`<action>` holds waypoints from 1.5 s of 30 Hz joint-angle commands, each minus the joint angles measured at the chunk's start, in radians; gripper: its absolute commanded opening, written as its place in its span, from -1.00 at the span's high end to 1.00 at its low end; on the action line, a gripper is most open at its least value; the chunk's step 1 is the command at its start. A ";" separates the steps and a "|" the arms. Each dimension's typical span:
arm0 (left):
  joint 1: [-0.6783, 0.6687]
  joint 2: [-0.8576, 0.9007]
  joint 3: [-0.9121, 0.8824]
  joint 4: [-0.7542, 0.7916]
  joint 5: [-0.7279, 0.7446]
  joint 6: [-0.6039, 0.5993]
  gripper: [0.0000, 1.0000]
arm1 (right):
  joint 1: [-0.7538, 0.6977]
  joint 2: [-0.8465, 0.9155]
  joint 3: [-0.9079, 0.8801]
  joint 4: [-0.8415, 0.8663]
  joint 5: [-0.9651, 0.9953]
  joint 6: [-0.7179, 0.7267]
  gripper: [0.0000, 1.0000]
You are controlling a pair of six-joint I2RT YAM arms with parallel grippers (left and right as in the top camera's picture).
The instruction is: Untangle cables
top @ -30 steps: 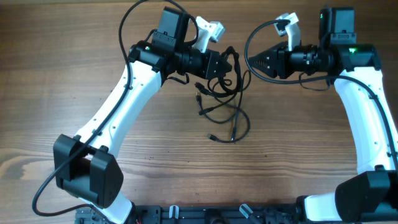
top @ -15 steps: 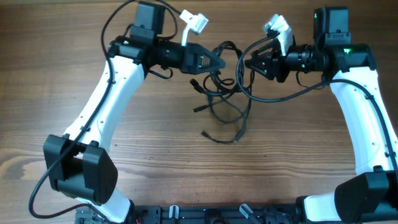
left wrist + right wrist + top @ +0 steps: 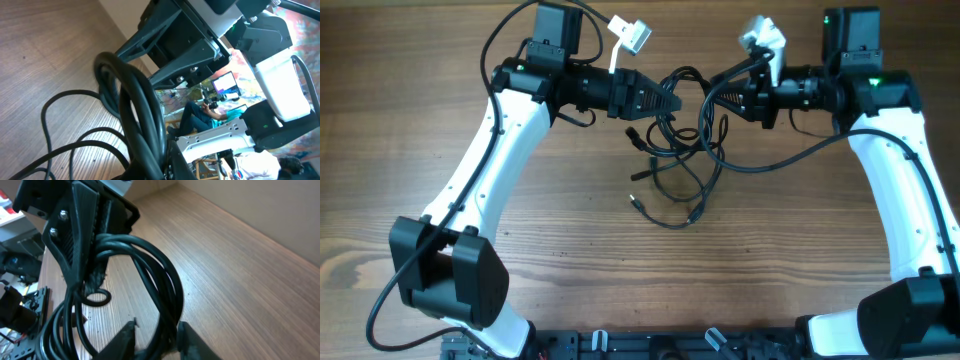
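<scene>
The cables [image 3: 682, 112] are a tangle of thin black cords hanging between both grippers. Loose loops hang above the table, with small plug ends [image 3: 638, 201] dangling over the wood. My left gripper [image 3: 667, 100] is shut on the upper left of the bundle; the left wrist view shows thick cords [image 3: 135, 105] running into its jaws [image 3: 170, 161]. My right gripper [image 3: 717, 97] sits at the bundle's right side. In the right wrist view its fingers [image 3: 157, 336] are apart and straddle a cable loop [image 3: 160, 275], facing the left gripper [image 3: 80, 230].
The wooden table [image 3: 800, 250] spreads all around the tangle. The white arms' own thicker black wires loop above and beside the right gripper [image 3: 790, 150]. A black rail runs along the table's front edge [image 3: 650, 345].
The left gripper has risen with the cables, still holding them. The right gripper has moved left onto the bundle. The loose ends above the table have swung slightly.
</scene>
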 commanded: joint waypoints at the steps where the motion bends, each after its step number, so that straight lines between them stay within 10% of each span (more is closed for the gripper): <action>1: -0.032 -0.003 0.004 0.000 0.046 -0.006 0.92 | 0.026 -0.016 0.008 0.018 -0.036 -0.016 0.63; 8: -0.037 -0.003 0.004 0.000 0.046 -0.006 0.92 | 0.026 -0.016 0.008 0.006 0.002 0.002 0.88; 14: -0.037 -0.003 0.004 0.001 0.045 -0.006 0.92 | 0.026 -0.008 0.007 -0.038 0.002 0.009 0.48; 45: -0.039 -0.003 0.004 0.000 0.046 -0.009 0.92 | 0.081 0.042 0.005 0.025 0.068 0.013 0.50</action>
